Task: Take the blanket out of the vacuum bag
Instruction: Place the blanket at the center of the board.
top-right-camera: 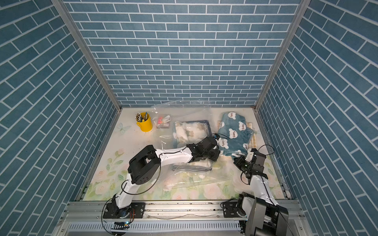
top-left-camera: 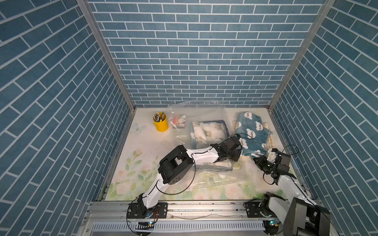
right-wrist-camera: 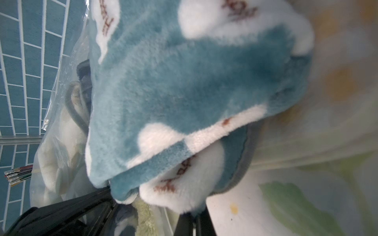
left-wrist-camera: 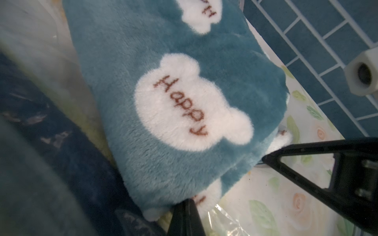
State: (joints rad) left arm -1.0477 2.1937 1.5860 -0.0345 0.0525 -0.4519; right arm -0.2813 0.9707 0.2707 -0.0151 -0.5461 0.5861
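Flowered table (top-left-camera: 131,163), seen from above, with blue brick walls on three sides. The bag (top-left-camera: 204,181), clear and crinkled, sprawls across the middle of the table from the near edge to the far wall, with cream bedding (top-left-camera: 206,130) inside it. The blanket (top-left-camera: 251,130) is blue plush with white bear shapes reading "Happy". It lies folded at the bag's right side, its long axis running from the far wall toward me. Its near end is bare of film; I cannot tell whether its far end sits under film.

Both my grippers meet that near end, so the blanket stretches away from my fingers toward the far wall. My left gripper (top-left-camera: 238,152) reaches across the bag to the near left corner. My right gripper (top-left-camera: 257,160) is at the near right corner, and its arm is the closer one. I judge the pull should run along the long axis, toward me and off the bag.

Both top views hide my fingertips behind the wrists. The left wrist view shows my left fingers (left-wrist-camera: 187,216) wide open at the blanket's edge, film beneath. The right wrist view shows my right fingers (right-wrist-camera: 190,224) spread apart at a folded corner, not yet pinching it.
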